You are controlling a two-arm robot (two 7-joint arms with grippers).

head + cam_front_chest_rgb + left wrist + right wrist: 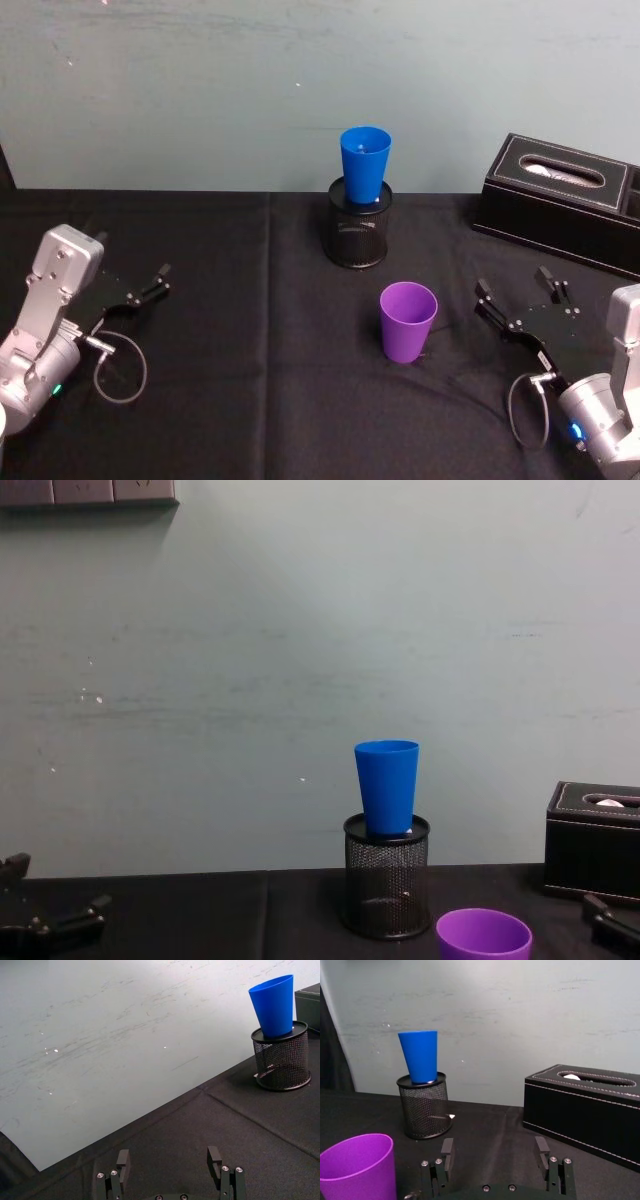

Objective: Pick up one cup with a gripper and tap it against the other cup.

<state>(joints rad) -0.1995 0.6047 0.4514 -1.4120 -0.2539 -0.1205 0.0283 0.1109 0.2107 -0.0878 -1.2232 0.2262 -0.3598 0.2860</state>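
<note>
A purple cup (407, 320) (357, 1167) (483, 934) stands upright on the black cloth near the table's middle. Behind it, the blue cup (364, 164) (274, 1004) (420, 1055) (387, 786) sits upright on top of an upturned black wire-mesh pen holder (358, 228) (282, 1060) (424, 1107) (386, 880). My right gripper (516, 297) (495, 1152) is open above the cloth just right of the purple cup, nothing between its fingers. At the far left my left gripper (148, 287) (169, 1159) is open and empty, well away from both cups.
A black leather tissue box (562, 200) (585, 1102) (592, 853) stands at the back right. A pale wall (300, 660) runs behind the table. Loose cable loops (120, 365) hang by each wrist.
</note>
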